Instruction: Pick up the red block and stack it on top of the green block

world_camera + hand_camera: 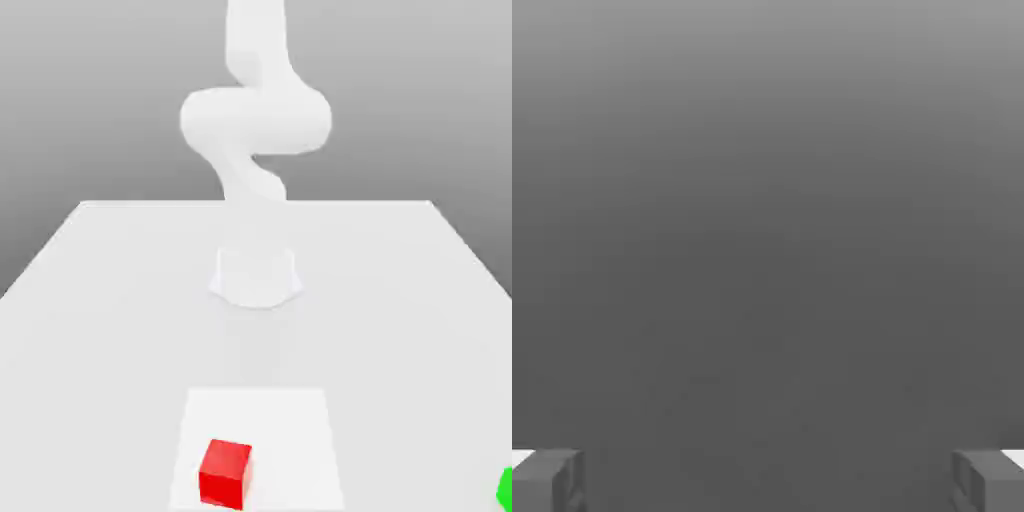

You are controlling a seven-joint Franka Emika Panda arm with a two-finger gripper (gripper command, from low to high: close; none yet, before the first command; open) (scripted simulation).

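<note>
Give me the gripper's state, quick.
Gripper: open, fingers wide apart, holding nothing; the red block sits on the white square.

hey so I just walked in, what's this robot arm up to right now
Nothing is being handled at this moment. The claw is open and empty. The red block sits on a white square on the table, and the green block is off at the exterior view's right edge. The red one isn't stacked on it yet.
</note>
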